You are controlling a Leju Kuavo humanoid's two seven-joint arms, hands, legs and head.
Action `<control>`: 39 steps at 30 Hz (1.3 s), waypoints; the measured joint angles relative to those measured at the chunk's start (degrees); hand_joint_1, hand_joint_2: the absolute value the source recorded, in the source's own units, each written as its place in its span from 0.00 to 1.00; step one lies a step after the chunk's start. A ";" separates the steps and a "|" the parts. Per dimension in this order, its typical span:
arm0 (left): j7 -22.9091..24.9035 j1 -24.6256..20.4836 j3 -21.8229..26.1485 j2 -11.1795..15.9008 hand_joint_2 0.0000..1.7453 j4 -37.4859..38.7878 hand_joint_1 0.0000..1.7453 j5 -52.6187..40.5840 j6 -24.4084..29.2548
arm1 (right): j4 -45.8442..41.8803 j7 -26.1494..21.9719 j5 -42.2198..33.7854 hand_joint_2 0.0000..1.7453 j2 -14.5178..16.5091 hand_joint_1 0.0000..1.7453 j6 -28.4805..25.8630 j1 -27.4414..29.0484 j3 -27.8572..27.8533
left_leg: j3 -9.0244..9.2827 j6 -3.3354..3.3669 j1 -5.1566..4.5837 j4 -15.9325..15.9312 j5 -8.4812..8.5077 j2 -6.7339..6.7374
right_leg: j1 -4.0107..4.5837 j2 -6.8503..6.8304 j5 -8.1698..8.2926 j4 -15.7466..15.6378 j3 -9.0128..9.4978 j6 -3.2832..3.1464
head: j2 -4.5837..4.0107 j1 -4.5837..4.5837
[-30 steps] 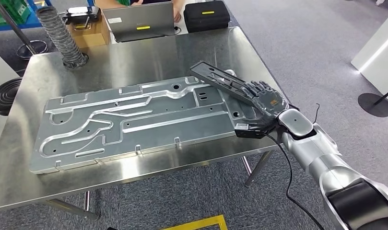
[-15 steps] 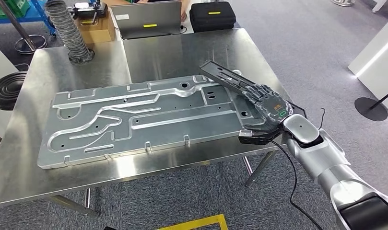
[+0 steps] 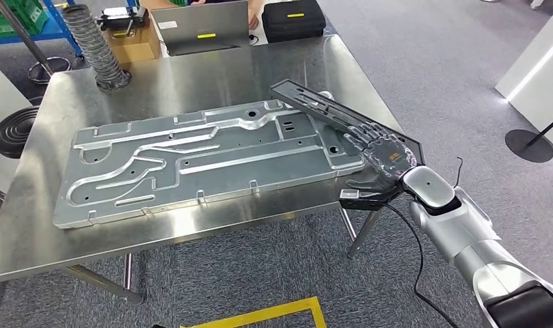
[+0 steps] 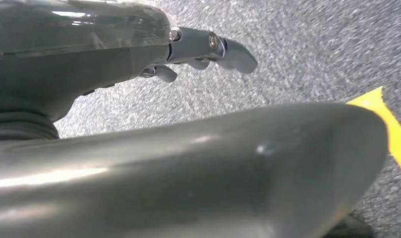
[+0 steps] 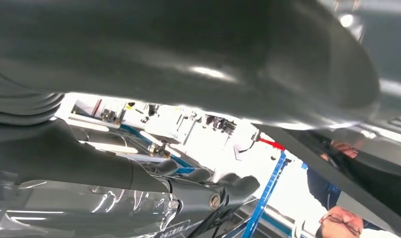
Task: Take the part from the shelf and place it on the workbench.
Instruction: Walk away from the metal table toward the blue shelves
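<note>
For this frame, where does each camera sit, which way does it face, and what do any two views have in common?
Head view: high on the body, facing forward and down at the steel workbench, the large metal plate and the long black part; the right robot hand and silver arm come in from below on the right.
Left wrist view: behind the left robot hand, looking down at grey carpet.
Right wrist view: behind the right robot hand, looking up along the black part.
Shared: head and right wrist views both show the right robot hand at the black part.

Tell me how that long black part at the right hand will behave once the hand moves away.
The long black part looks rigid, holding straight with the open right hand against one end. Its far end rests on the ribbed metal panel, so it may slide or rock. It overhangs the workbench edge and could tip.
</note>
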 joint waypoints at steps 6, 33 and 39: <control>-0.07 -0.19 0.00 0.01 0.00 0.00 0.00 -0.52 0.04 | -0.04 0.75 -0.03 0.00 -0.01 0.00 -0.03 1.70 -0.13 | 7.00 -0.07 0.04 -2.42 -1.85 -0.01 | 0.14 -0.06 2.71 0.79 -4.01 0.58 | 0.00 0.00; -1.37 -0.33 0.42 0.07 0.00 0.00 0.00 0.74 -1.12 | -8.38 2.83 0.15 0.00 -3.77 0.00 -1.91 10.77 -10.20 | -2.35 -0.17 0.02 6.90 -2.03 0.07 | 0.20 -0.02 -0.03 -0.97 0.46 0.27 | 0.00 -0.08; -1.50 -0.08 1.05 0.05 0.00 0.00 0.00 1.16 -1.40 | -10.81 3.22 -0.44 0.00 -5.43 0.00 -1.79 13.09 -13.06 | 10.68 0.52 -0.09 -7.56 0.50 0.00 | 0.29 -0.19 2.11 0.63 -3.24 1.67 | 0.00 -0.07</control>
